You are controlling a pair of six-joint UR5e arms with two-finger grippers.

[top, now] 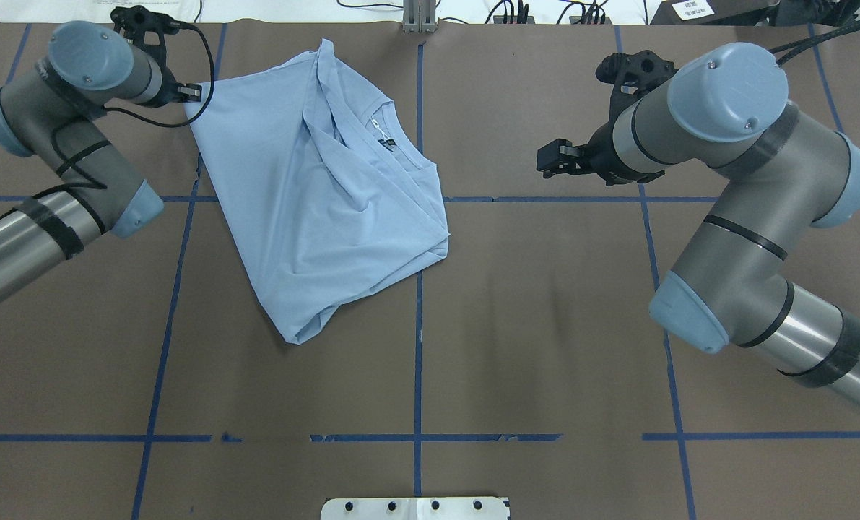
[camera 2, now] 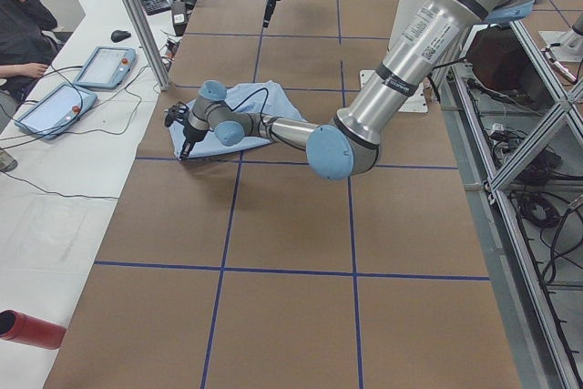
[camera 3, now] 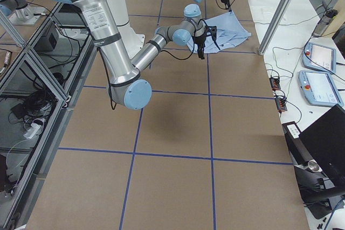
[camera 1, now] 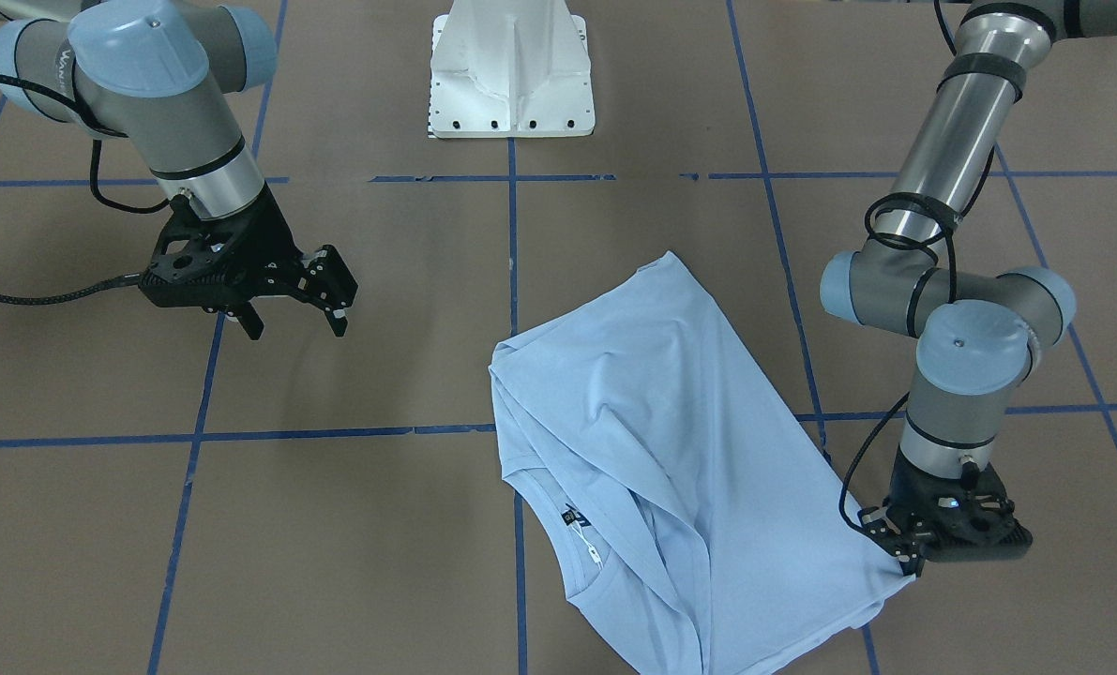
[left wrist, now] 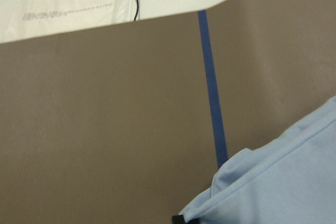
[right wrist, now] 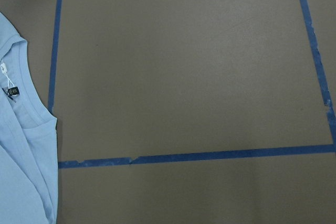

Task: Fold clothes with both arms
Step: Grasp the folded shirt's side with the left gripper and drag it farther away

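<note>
We see the shirt lying rumpled and partly folded on the table, in the robot's left half and away from its base. The left pincer is clenched on one corner of the shirt, low at the table. The right pincer hangs released with its jaws apart, well apart from the cloth, above bare table. Open room spans the right half and the strip near the base. One tip of the shirt lies close to the far table edge. The cloth is light blue, soft and creased along diagonal folds, with a dark label. The table is matt brown, gridded with blue tape.
</note>
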